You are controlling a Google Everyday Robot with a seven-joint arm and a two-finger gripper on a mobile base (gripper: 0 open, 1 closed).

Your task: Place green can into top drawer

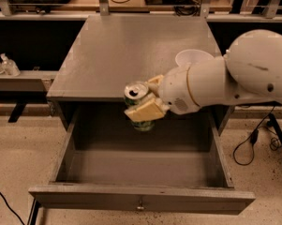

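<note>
**Camera view:** The robot's gripper (144,101) pinches the green can (135,92) between its two pale fingers (146,110). One finger lies across the can's near side and the other sits behind it, level with the front edge of the grey cabinet top (131,46). The can is upright, its silver top and pull-tab facing up and its lower end showing beneath the fingers. The side grip appears chosen to keep the can level for a straight descent. Directly below and in front of the gripper, the top drawer (107,198) stands pulled out, with its small metal knob (140,203) at the centre of the front panel. Behind the gripper, on the arm's side, a white bowl (193,57) sits on the cabinet top, partly hidden by the wrist and apart from the can. The can's print shows only as a green mottle. No brand name or lettering can be read on it or anywhere else in the scene.
</note>
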